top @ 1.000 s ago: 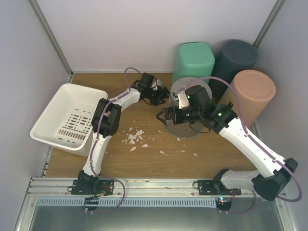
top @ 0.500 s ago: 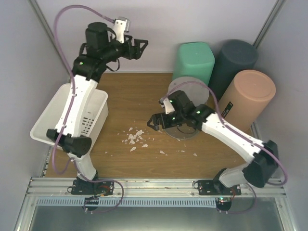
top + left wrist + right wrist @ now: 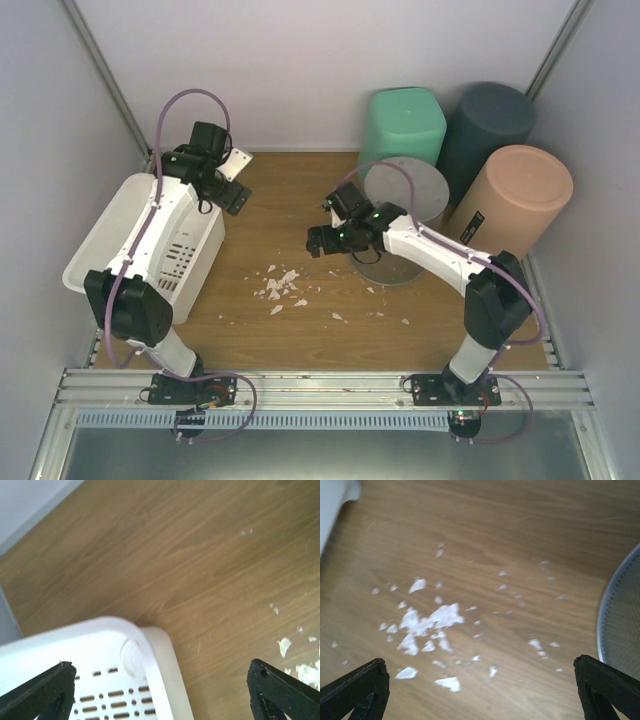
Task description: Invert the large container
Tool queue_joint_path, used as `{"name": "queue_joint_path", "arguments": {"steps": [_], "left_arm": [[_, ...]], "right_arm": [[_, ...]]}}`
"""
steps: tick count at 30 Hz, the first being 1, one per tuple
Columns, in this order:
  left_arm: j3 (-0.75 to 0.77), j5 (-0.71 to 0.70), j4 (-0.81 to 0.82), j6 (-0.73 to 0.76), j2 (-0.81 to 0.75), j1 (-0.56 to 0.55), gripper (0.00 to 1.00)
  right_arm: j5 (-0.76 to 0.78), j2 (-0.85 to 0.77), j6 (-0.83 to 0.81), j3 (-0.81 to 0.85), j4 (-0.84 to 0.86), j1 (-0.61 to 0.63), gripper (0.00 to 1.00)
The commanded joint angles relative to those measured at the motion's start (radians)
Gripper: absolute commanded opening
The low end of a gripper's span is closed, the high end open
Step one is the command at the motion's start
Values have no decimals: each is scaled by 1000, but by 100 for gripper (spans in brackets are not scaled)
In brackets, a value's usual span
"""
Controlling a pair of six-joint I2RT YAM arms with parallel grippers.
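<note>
The basket [image 3: 140, 250] is found at the left edge of the table [image 3: 300, 190], standing upright, open top up, with its slotted floor shown inside. It rests on its base. It is judged to be thin moulded white plastic: light, fairly stiff yet springy in the walls, smooth and probably slippery under hard pads. A hold is best taken on the rolled rim or at a rounded corner, where the wall is thickest. Being broad, it may be expected to slide or swing when levered from one corner.

The left gripper [image 3: 232, 192] is held over the basket's far right corner, jaws spread wide, nothing between them. The right gripper [image 3: 318, 240] is likewise released and empty, over brown wood grain strewn with white crumbs [image 3: 280, 285], beside a round mesh bin [image 3: 405, 195]. Three rounded bins are stood at the far right corner
</note>
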Motion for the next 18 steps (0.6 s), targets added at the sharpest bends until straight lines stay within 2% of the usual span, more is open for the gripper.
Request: {"name": "queue_joint_path", "arguments": {"steps": [1, 4, 13, 18], "left_arm": [[-53, -98, -30, 67, -108, 1, 94], [-141, -167, -38, 86, -139, 1, 99], [-252, -230, -127, 91, -190, 3, 98], [-322, -248, -159, 84, -219, 3, 81]], "right_arm": [[90, -34, -39, -12, -54, -89, 100], [90, -62, -69, -36, -60, -144, 100], [119, -74, -121, -46, -87, -207, 100], [102, -77, -121, -43, -79, -219, 100]]}}
